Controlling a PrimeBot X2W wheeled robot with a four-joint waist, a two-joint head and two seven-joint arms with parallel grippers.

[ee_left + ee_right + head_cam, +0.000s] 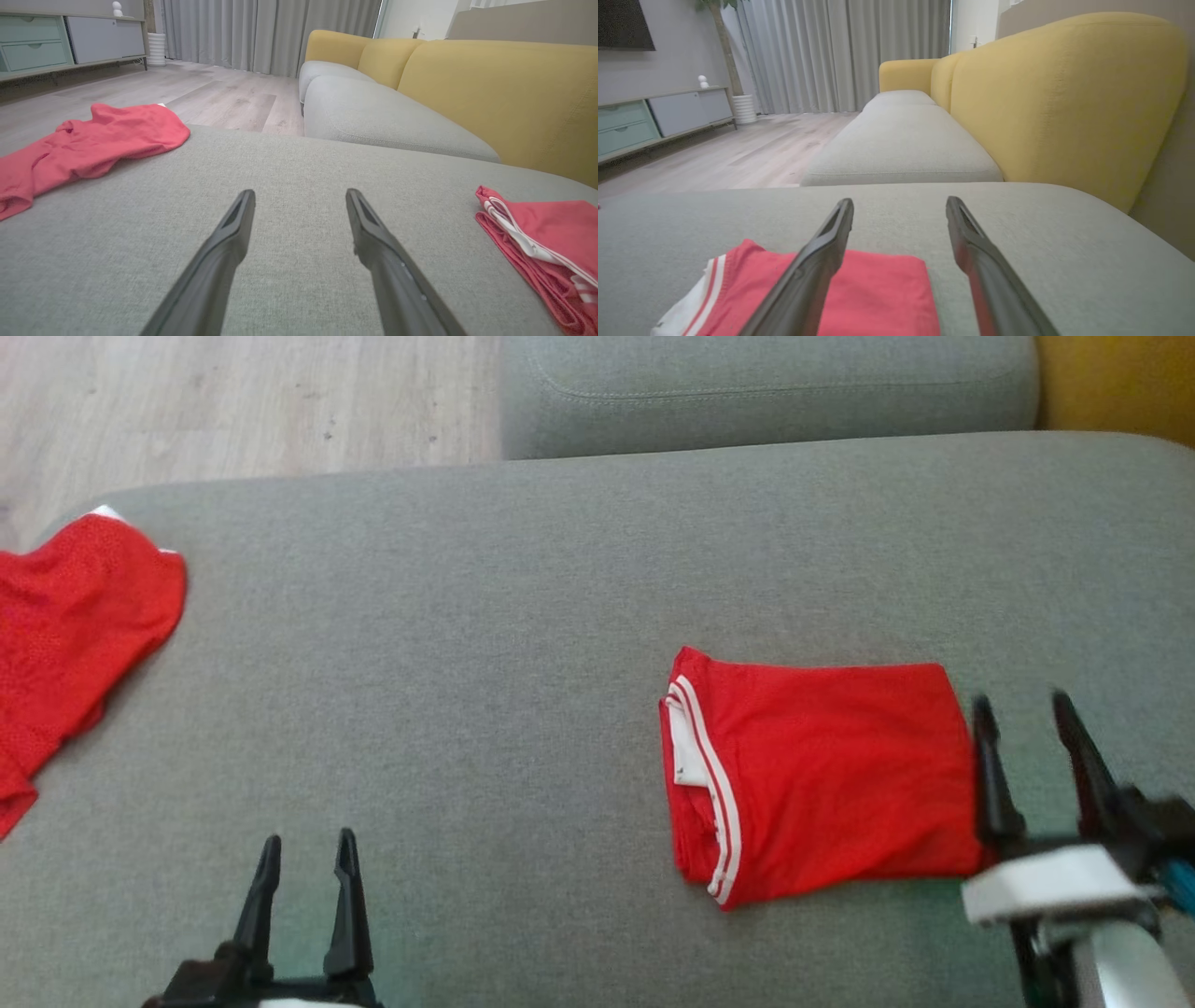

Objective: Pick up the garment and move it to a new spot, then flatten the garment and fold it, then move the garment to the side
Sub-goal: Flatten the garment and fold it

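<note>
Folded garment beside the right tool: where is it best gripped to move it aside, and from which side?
Probably the plain right edge of the garment, coming from the right, where the open right tool stands beside it. That edge looks like one closed fold, so layers should stay together; the striped left edge shows separate layers that might fall open.

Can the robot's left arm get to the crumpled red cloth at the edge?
Probably yes. The left gripper is open, and just bare grey cushion lies between it and the crumpled red cloth.
</note>
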